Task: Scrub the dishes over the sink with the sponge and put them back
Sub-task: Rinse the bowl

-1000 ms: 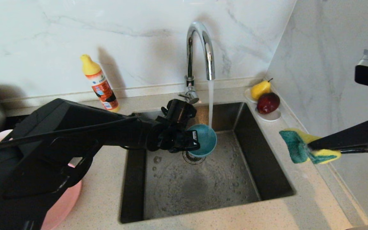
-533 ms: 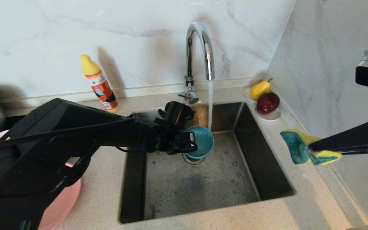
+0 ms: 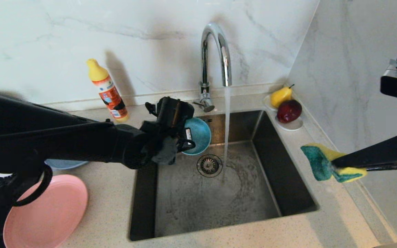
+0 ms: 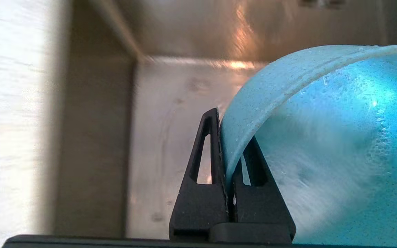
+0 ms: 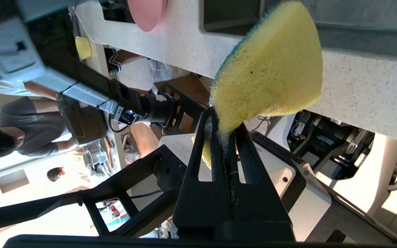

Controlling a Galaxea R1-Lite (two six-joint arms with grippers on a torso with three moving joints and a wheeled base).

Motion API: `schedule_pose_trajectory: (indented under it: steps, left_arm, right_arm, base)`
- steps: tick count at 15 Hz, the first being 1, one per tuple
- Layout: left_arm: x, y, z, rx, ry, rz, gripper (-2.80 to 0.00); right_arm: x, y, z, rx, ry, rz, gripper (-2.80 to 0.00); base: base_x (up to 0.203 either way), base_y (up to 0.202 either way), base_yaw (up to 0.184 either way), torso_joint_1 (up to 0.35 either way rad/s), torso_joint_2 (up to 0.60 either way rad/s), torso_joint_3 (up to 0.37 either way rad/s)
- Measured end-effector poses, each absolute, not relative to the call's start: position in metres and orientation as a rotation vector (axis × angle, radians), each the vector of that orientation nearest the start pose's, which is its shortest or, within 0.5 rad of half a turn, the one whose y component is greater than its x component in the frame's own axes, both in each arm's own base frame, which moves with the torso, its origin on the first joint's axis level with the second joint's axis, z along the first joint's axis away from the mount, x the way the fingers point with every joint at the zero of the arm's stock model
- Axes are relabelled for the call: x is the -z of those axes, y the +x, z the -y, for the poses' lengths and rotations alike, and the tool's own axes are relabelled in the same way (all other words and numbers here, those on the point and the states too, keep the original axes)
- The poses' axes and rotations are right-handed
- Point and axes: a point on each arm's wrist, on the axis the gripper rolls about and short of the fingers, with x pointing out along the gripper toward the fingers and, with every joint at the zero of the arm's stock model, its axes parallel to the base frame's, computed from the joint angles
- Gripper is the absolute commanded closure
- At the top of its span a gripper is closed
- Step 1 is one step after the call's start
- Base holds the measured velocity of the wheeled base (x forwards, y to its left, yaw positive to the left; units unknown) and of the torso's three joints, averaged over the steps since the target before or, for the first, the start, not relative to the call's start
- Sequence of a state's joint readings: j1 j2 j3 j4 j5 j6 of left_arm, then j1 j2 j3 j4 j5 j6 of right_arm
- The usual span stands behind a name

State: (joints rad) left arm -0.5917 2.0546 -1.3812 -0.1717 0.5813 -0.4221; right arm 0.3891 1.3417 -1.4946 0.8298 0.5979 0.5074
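Note:
My left gripper (image 3: pixel 186 140) is shut on the rim of the small teal bowl (image 3: pixel 198 135). It holds the bowl tilted on edge over the back left part of the sink (image 3: pixel 289 172), left of the running water. In the left wrist view the fingers (image 4: pixel 209 144) pinch the wet bowl (image 4: pixel 322 137) wall, one inside and one outside. My right gripper (image 3: pixel 336 162) is shut on the yellow and green sponge (image 3: pixel 321 162), held above the counter right of the sink. The sponge (image 5: pixel 271 69) sticks out beyond the right gripper (image 5: pixel 224 120). A salmon-pink plate (image 3: pixel 47 210) and a grey-blue plate (image 3: pixel 64 164) lie on the left counter.
The chrome tap (image 3: pixel 215 51) pours water onto the basin floor beside the drain (image 3: pixel 209 165). An orange bottle (image 3: pixel 109 91) stands at the back wall. A white dish (image 3: pixel 293 126) with a pear (image 3: pixel 281 96) and a red fruit (image 3: pixel 289 110) sits in the back right corner.
My left arm has risen and drawn the teal bowl out of the water stream, to the left and back. The pink plate shows more now. The right arm has kept still.

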Motion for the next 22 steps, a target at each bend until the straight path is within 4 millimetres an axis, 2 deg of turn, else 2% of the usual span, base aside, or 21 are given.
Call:
schedule_pose_trajectory:
  steps: [3,8,12,15,22]
  left_arm:
    - [-0.173,0.326,0.203,-0.070,-0.118,-0.313,0.00]
    - [-0.194,0.295,0.182,-0.019,-0.060,0.009,0.00]
    - [-0.214,0.281,0.172,-0.004,-0.132,0.210,0.00]
    - [-0.227,0.269,0.166,0.064,-0.174,0.314,0.00]
    - [-0.259,0.243,0.150,0.124,-0.219,0.418,0.00]
  right_arm:
    - [-0.330,0.152,-0.076,-0.755,0.506,-0.929,0.00]
    - [-0.328,0.154,-0.077,-0.753,0.506,-0.937,0.00]
    - [-0.326,0.157,-0.078,-0.751,0.507,-0.945,0.00]
    - [-0.325,0.159,-0.079,-0.751,0.510,-0.952,0.00]
    - [-0.323,0.161,-0.079,-0.755,0.516,-0.967,0.00]
  base:
    - [0.000,0.000,0.000,0.000,0.00,0.000]
    - [0.000,0.000,0.000,0.000,0.00,0.000]
    - [0.000,0.000,0.000,0.000,0.00,0.000]
    - [0.000,0.000,0.000,0.000,0.00,0.000]
    - [0.000,0.000,0.000,0.000,0.00,0.000]
